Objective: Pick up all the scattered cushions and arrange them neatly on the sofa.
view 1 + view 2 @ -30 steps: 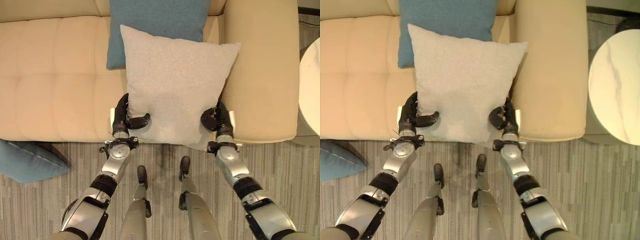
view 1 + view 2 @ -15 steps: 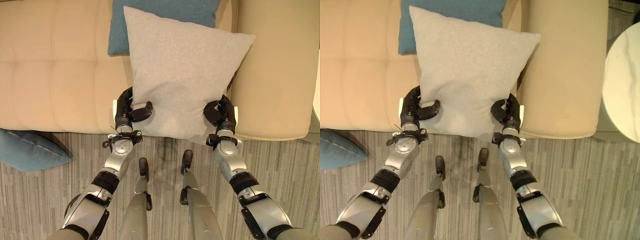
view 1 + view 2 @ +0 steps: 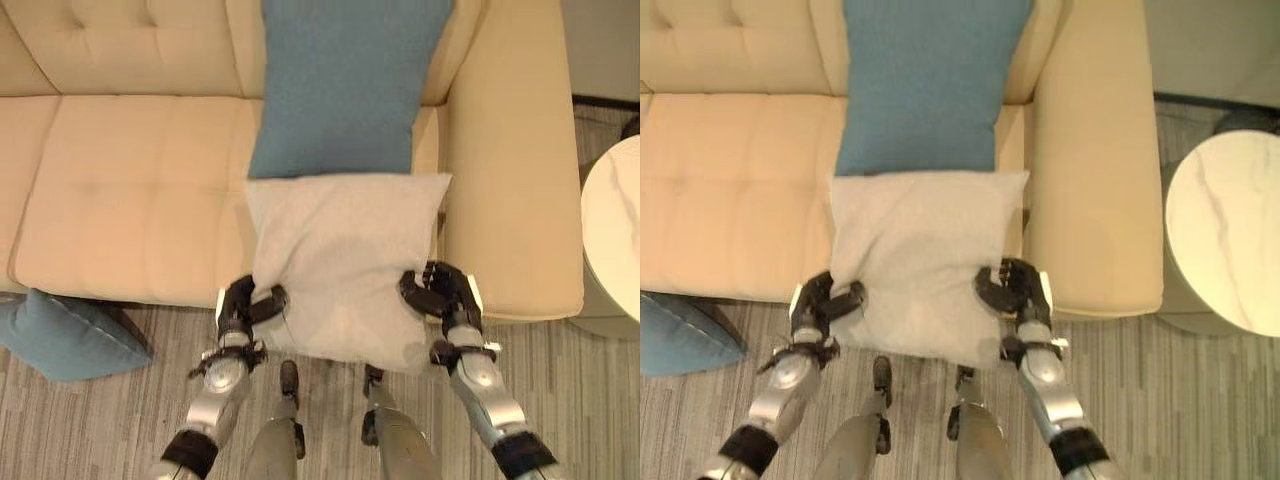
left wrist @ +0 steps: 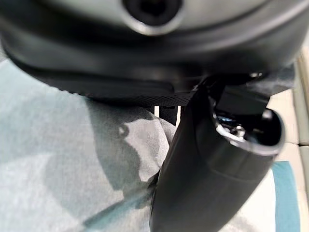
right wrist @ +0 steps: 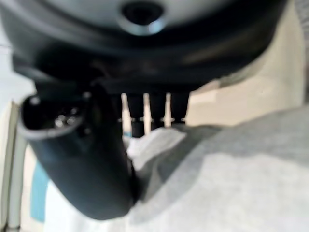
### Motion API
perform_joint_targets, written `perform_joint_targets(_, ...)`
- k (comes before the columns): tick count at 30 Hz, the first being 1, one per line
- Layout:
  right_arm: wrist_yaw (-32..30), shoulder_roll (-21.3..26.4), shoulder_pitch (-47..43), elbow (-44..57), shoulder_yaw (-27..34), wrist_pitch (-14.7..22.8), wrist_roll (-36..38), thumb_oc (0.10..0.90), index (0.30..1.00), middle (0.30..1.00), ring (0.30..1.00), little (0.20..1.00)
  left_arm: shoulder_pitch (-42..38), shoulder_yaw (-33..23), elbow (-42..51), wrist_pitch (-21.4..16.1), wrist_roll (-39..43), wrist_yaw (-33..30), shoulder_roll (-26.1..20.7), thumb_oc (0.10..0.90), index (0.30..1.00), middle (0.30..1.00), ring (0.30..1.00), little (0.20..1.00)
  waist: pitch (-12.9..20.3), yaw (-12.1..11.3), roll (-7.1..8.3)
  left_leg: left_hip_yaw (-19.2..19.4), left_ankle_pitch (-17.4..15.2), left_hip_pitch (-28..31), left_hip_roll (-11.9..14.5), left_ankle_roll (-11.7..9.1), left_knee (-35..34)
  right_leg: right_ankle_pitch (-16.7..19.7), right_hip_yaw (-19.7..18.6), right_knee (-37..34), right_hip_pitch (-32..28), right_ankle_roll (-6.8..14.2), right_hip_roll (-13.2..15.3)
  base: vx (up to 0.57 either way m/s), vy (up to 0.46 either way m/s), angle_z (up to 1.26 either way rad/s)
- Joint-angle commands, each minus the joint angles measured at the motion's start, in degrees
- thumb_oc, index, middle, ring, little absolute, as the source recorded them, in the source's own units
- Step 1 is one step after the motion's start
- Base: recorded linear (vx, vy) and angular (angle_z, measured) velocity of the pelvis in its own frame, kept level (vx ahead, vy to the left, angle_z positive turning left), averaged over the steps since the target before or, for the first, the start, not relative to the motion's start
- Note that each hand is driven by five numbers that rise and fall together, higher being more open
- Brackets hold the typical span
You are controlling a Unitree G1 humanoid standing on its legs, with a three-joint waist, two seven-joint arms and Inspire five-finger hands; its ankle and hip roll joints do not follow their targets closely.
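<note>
Both hands are gripping the grey cushion (image 3: 345,265) at its near corners, left hand (image 3: 243,305) at 8 o'clock, right hand (image 3: 437,292) at 4 o'clock, fingers curled into the fabric. The cushion is held up over the sofa (image 3: 130,200) seat edge, overhanging the floor; it is likely falling if the hands are letting go now. A blue cushion (image 3: 60,335) is waiting on the floor.

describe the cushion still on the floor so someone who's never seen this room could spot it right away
Start at the cream sofa and follow its front edge toward the robot's left. There, on the striped floor, lies a blue cushion tucked against the sofa base. The other blue cushion stands against the backrest, and the grey cushion is gripped by both hands.
</note>
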State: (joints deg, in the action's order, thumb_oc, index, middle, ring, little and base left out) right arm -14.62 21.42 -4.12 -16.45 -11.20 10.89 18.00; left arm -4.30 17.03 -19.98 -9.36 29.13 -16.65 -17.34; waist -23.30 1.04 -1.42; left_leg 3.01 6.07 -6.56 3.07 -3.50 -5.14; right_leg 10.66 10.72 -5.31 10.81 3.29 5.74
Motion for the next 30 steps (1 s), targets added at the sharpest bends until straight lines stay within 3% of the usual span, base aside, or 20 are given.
perform_joint_targets(1, 3.69, -2.94, -0.60, 8.34, -1.60, 4.20, -4.34, 0.400, 0.300, 0.300, 0.300, 0.300, -4.61, 0.61, 9.22, -6.25, -2.31, 5.55, 1.70, 0.400, 0.300, 0.300, 0.300, 0.300, 9.11, 0.51, 2.19, 0.69, -8.56, 0.98, -4.87, 2.72, 2.57, -9.22, -2.66, 3.59, -3.40, 4.13, 1.13, 0.04, 0.050, 0.03)
perform_joint_targets(7, 5.66, -1.75, 5.37, 14.17, -1.32, 4.50, -7.05, 0.400, 0.300, 0.300, 0.300, 0.300, 1.36, 1.69, 15.02, -6.08, -2.51, 7.86, 0.48, 0.400, 0.300, 0.300, 0.300, 0.300, 12.49, 0.31, 1.88, -0.55, -8.84, 5.51, -5.12, 3.38, 1.50, -11.16, -2.96, 5.18, -6.98, 4.20, 0.97, 0.03, 0.030, 0.04)
perform_joint_targets(9, 5.10, -2.13, 5.46, 15.08, -1.44, 4.46, -7.76, 0.400, 0.300, 0.300, 0.300, 0.300, 1.50, 2.78, 16.29, -6.27, -2.06, 7.59, 0.91, 0.400, 0.300, 0.300, 0.300, 0.300, 12.73, 0.48, 1.79, -2.24, -8.58, 5.64, -4.95, 3.38, 1.89, -12.29, -5.21, 8.01, -6.82, 4.16, 0.42, -0.03, -0.014, 0.09)
perform_joint_targets(13, 2.31, -1.98, 3.52, 15.56, -2.84, 5.19, -8.57, 0.400, 0.300, 0.300, 0.300, 0.300, -1.69, 5.62, 16.98, -8.04, -0.75, 5.85, 1.84, 0.400, 0.300, 0.300, 0.300, 0.300, 13.62, 1.43, 2.14, -7.56, -7.38, 4.00, -5.74, 3.66, 3.59, -15.72, -20.98, 10.65, -7.24, 2.01, -6.47, -0.07, -0.039, 0.98)
perform_joint_targets(16, 1.80, -0.91, 2.25, 17.25, -3.35, 5.48, -10.05, 0.400, 0.300, 0.300, 0.300, 0.300, -2.57, 8.18, 18.47, -7.58, -2.95, 6.62, 0.72, 0.400, 0.300, 0.300, 0.300, 0.300, 14.34, 0.58, 2.95, -12.21, -5.97, 2.89, -6.40, 2.55, 3.70, -16.07, -20.15, 9.08, -9.34, 0.23, -7.53, -0.06, -0.172, 0.70)
perform_joint_targets(20, 1.07, -0.60, 2.51, 17.74, -2.96, 5.87, -10.16, 0.400, 0.300, 0.300, 0.300, 0.300, -1.77, 9.42, 18.31, -7.35, -2.45, 7.24, 1.36, 0.400, 0.300, 0.300, 0.300, 0.300, 14.29, 1.14, 3.26, -13.84, -4.69, 0.01, -7.08, 1.30, 5.73, -16.12, -16.35, 5.85, -11.19, -0.28, -7.26, -0.12, -0.112, 1.19)
perform_joint_targets(21, 0.82, -0.65, 2.55, 17.98, -2.70, 5.82, -9.91, 0.400, 0.300, 0.300, 0.300, 0.300, -1.45, 9.58, 18.29, -7.33, -1.77, 7.35, 1.71, 0.400, 0.300, 0.300, 0.300, 0.300, 14.22, 1.57, 3.30, -12.17, -4.57, -1.04, -6.74, 1.17, 6.23, -15.99, -14.99, 5.17, -11.20, -0.23, -6.91, -0.25, -0.018, 1.25)
perform_joint_targets(22, 0.22, -0.54, 2.11, 18.22, -2.67, 5.78, -9.83, 0.400, 0.300, 0.300, 0.300, 0.300, -0.91, 9.70, 17.73, -7.72, -0.59, 7.47, 2.31, 0.400, 0.300, 0.300, 0.300, 0.300, 13.48, 2.85, 3.64, -2.45, -5.22, -2.29, -4.27, 1.51, 8.20, -15.55, -11.70, 3.89, -12.01, 0.21, -5.44, -0.19, 0.012, 1.10)
perform_joint_targets(23, 0.21, -0.54, 2.07, 18.21, -2.67, 5.78, -9.83, 0.400, 0.300, 0.300, 0.300, 0.300, -0.95, 9.68, 17.72, -7.72, -0.58, 7.48, 2.31, 0.400, 0.300, 0.300, 0.300, 0.300, 13.58, 2.84, 3.60, -2.44, -5.11, -2.52, -4.22, 1.50, 8.24, -15.39, -11.72, 3.83, -11.82, 0.20, -5.48, -0.19, 0.035, 1.38)
perform_joint_targets(25, -0.33, -0.39, 1.33, 18.88, -2.85, 5.69, -10.29, 0.400, 0.300, 0.300, 0.300, 0.300, -0.82, 9.42, 17.76, -7.95, -0.36, 7.34, 2.18, 0.400, 0.300, 0.300, 0.300, 0.300, 13.64, 3.62, 3.83, 6.95, -5.66, -2.55, -1.16, 1.56, 9.53, -14.85, -8.71, 3.04, -11.91, 0.57, -4.53, -0.09, 0.013, 1.06)
perform_joint_targets(27, -0.78, -0.22, 0.80, 19.89, -2.76, 5.59, -11.28, 0.400, 0.300, 0.300, 0.300, 0.300, -0.76, 8.99, 18.50, -8.09, -0.68, 7.34, 1.55, 0.400, 0.300, 0.300, 0.300, 0.300, 14.01, 4.55, 4.35, 13.99, -7.09, -1.61, 1.17, 1.52, 11.65, -14.58, -4.51, 2.52, -12.75, 0.78, -3.32, 0.00, 0.023, 1.20)
perform_joint_targets(30, -0.89, -0.01, 0.37, 20.22, -2.29, 5.72, -11.54, 0.400, 0.300, 0.300, 0.300, 0.300, -1.18, 8.58, 19.98, -8.06, -2.14, 7.61, 0.26, 0.400, 0.300, 0.300, 0.300, 0.300, 14.19, 5.29, 4.78, 19.05, -8.85, -0.33, 2.94, 1.49, 13.56, -14.22, -0.48, 2.74, -12.58, 0.61, -2.07, -0.05, 0.057, 1.31)
